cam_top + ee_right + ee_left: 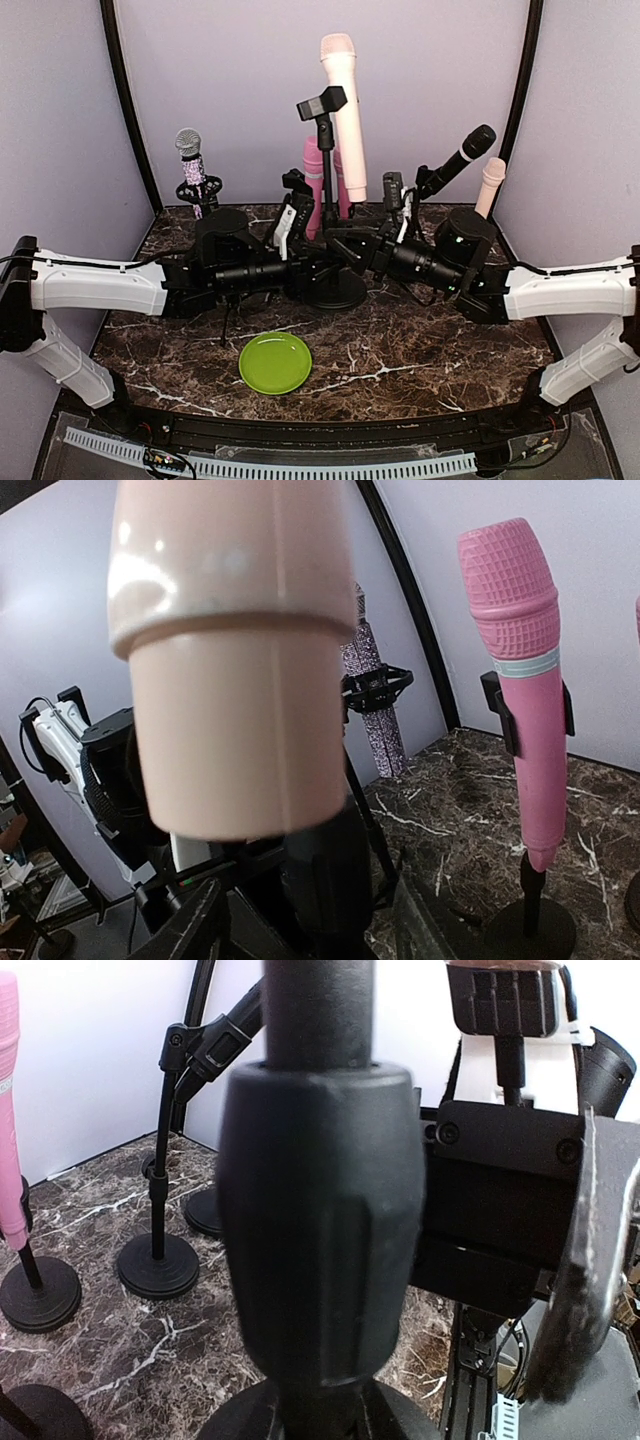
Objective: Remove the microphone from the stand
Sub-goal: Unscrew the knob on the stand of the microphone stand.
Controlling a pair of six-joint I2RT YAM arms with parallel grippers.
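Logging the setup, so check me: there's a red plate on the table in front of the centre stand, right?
Not quite. The plate is green, not red. It does lie on the table in front of the centre stand, as the top view shows.

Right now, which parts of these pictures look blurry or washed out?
Left wrist: the stand collar fills the frame, soft, and the wall is blown white. Right wrist: the pale microphone looms blurred with small glare spots; the pink microphone is sharp. Top external: even, crisp.
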